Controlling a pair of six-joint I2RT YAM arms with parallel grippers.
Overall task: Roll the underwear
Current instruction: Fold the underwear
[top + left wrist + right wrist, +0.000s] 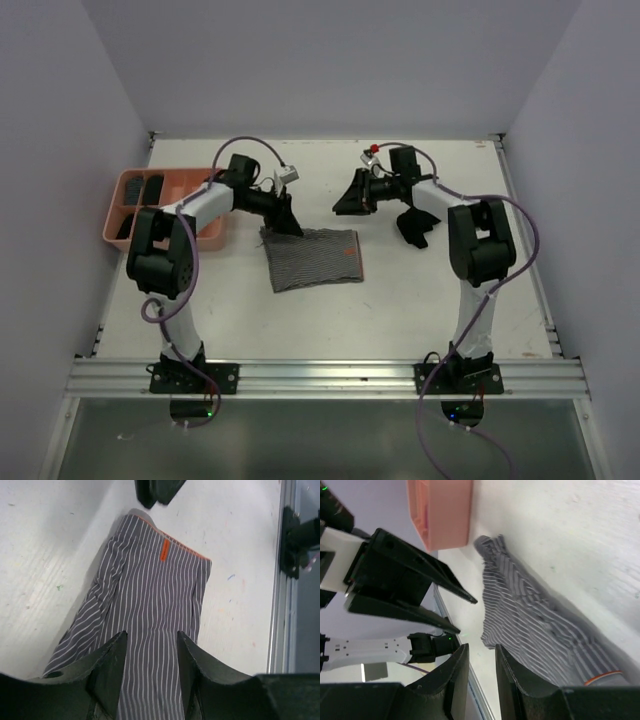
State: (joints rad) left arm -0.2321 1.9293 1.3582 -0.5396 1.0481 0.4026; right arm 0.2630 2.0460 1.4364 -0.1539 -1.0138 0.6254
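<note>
The grey-and-white striped underwear (312,258) lies spread flat on the white table, its orange-edged band toward the right. My left gripper (290,226) hovers at its far left corner. In the left wrist view the left gripper (151,641) is open, the striped underwear (150,595) showing flat below the gap. My right gripper (348,205) hangs just beyond the far right corner. In the right wrist view the right gripper (481,651) stands slightly open with nothing between its fingers, the striped underwear (530,625) beside it. A black underwear (413,227) lies crumpled by the right arm.
The salmon-pink compartment tray (128,180) sits at the far left with dark items in it, and shows as the pink tray (442,510) in the right wrist view. A metal rail (320,378) runs along the near table edge. White walls close in the table on three sides.
</note>
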